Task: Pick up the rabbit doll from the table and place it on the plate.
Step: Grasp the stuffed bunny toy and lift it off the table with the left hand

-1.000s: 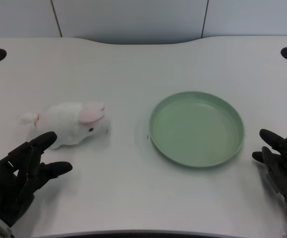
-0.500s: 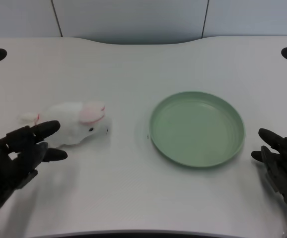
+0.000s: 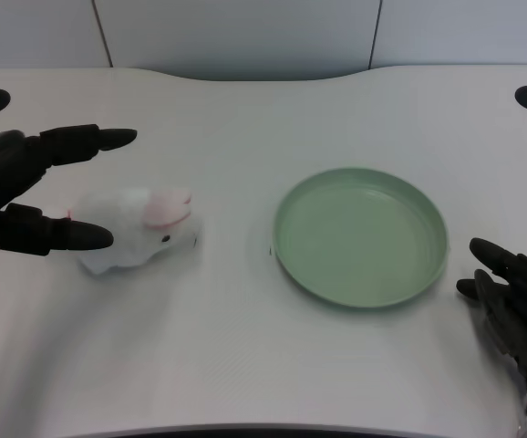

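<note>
One rabbit doll (image 3: 136, 228), one green plate (image 3: 362, 235), left hand (image 3: 17, 192) – fingers (image 3: 81, 139) apart, holding nothing

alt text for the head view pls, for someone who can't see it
The robot's black left hand is spread open in the air above the tail end of a white rabbit doll lying on a white table, its fingers not yet closed on it. An empty green plate sits to the doll's right, and the right hand rests at the lower right edge.

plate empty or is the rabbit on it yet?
Empty. The plate shows only bare green; the rabbit doll lies on the table to its left.
</note>
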Robot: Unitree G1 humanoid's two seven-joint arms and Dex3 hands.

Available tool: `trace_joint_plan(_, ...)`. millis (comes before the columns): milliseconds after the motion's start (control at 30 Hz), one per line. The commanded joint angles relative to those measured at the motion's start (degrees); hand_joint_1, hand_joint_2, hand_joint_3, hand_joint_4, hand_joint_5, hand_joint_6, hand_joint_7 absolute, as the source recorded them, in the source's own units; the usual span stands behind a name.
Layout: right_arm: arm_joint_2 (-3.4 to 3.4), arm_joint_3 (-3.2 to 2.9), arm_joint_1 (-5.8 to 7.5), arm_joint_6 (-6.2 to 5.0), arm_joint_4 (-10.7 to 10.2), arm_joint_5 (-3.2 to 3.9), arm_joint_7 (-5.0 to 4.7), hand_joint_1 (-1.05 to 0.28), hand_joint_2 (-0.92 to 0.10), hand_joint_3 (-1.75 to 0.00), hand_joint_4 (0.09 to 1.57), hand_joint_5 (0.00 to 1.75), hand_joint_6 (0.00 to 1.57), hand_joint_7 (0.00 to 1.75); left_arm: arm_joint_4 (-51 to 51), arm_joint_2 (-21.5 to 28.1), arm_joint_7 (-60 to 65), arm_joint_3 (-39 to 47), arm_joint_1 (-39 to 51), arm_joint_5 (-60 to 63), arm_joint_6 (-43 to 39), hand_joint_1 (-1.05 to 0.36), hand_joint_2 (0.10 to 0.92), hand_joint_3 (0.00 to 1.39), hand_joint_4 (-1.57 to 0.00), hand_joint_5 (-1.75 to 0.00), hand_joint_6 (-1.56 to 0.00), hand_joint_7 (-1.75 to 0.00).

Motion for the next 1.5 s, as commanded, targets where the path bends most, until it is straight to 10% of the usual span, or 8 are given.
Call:
trace_joint_plan(33,-0.65,0.27,0.63,-0.98,-0.8,-0.21,-0.33,-0.26,-0.92,-0.32,0.7,0.76,0.91,0.0,0.9,2.4,1.4,-4.2,-4.2,6.5,1.3,-1.0,0.921,0.14,-0.12,-0.01,-0.17,0.0)
trace_joint_plan(233,-0.58,0.07,1.16,-1.4,-1.2,0.26,0.02,-0.26,-0.92,-0.31,0.69,0.79,0.92,0.01,9.4,1.6,3.1,-13.9,-13.8,19.2,7.9,-1.04,0.92,0.09,-0.02,0.0,-0.07,0.0)
trace_joint_plan(567,-0.59,0.99,2.38,-2.6,-1.9,-1.55,-2.89,-0.26,-0.92,-0.3,0.73,0.81,0.93,0.01,32.8,-5.5,12.2,-25.9,-25.0,27.7,11.5,-1.05,0.912,0.02,0.0,0.0,-0.02,0.0)
trace_joint_plan(1000,-0.82,0.31,3.37,-3.98,-1.6,0.03,-0.19,-0.28,-0.92,-0.3,0.69,0.82,0.92,0.0,52.3,-13.2,22.0,-35.6,-32.6,32.2,14.2,-1.05,0.921,0.13,0.0,0.0,0.0,0.0)
trace_joint_plan(1200,-0.45,0.12,3.94,-4.22,-1.8,-0.43,-1.34,-0.26,-0.92,-0.3,0.71,0.8,0.93,0.01,55.9,-15.5,25.9,-39.7,-33.3,34.5,16.4,-1.05,0.921,0.13,0.0,0.0,0.0,0.0)
trace_joint_plan(1500,-0.47,-0.14,4.84,-4.55,-2.3,0.22,0.04,-0.3,-0.92,-0.29,0.71,0.79,0.92,0.0,57.7,-17.6,28.5,-42.3,-33.0,35.4,18.0,-1.05,0.891,0.05,0.0,0.0,0.0,0.0)
